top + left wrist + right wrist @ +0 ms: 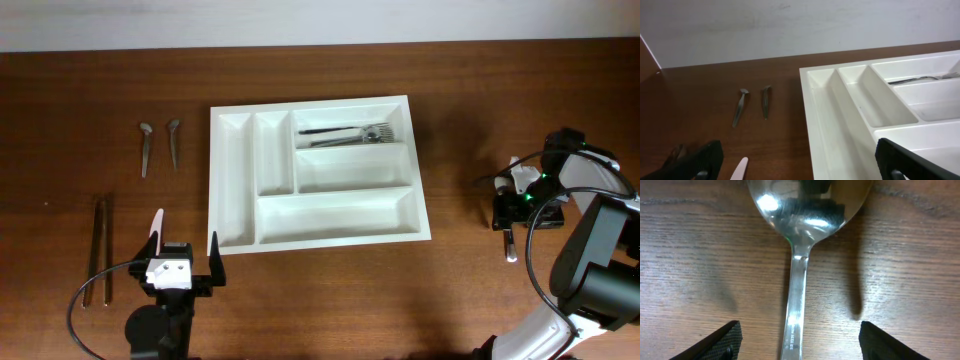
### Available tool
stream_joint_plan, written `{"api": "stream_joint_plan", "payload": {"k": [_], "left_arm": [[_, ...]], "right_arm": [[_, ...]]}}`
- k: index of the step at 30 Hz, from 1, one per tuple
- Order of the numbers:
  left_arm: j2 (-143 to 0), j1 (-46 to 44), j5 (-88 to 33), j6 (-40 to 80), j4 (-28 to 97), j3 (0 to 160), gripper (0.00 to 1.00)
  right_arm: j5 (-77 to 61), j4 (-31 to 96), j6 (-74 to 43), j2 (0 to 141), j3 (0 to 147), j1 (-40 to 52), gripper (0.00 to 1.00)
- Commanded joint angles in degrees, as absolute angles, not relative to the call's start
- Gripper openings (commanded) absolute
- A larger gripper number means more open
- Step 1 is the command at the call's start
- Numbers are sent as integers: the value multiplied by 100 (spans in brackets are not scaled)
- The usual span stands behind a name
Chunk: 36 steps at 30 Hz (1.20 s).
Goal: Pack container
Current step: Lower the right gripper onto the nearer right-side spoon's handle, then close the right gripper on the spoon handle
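Hovering low at the right side of the table (400,300), the right gripper (801,342) holds its jaws apart on either side of a spoon (798,275) that lies flat on the wood, and it grips nothing. The left gripper (185,242) sits front left, spread fully wide and empty, just off a corner of the container (335,215), which lies mid-table. Some cutlery (345,132) rests in its upper long compartment. Two short utensils (146,148) and a pair of dark sticks (103,250) lie to its left.
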<state>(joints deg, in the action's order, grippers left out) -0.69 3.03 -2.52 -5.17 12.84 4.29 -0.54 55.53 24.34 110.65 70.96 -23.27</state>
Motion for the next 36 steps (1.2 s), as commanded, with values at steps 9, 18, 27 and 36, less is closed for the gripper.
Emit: {"api": "stream_joint_plan", "payload": {"k": [9,18,27,36], "left_arm": [[-30,311,-191,-611,1282,395,99],[-30,311,-191,-611,1282,395,99],[-30,311,-191,-611,1282,395,99],[-30,311,-191,-611,1282,395,99]], "right_arm": [[-86,5522,2477,11369,7054,-2318,75],[-86,5522,2480,11373,7054,-2318,57],[-89,5522,2456,11373,7057,-2316,29],[-91,5502,2349,11373,7098,-2316,20]]}}
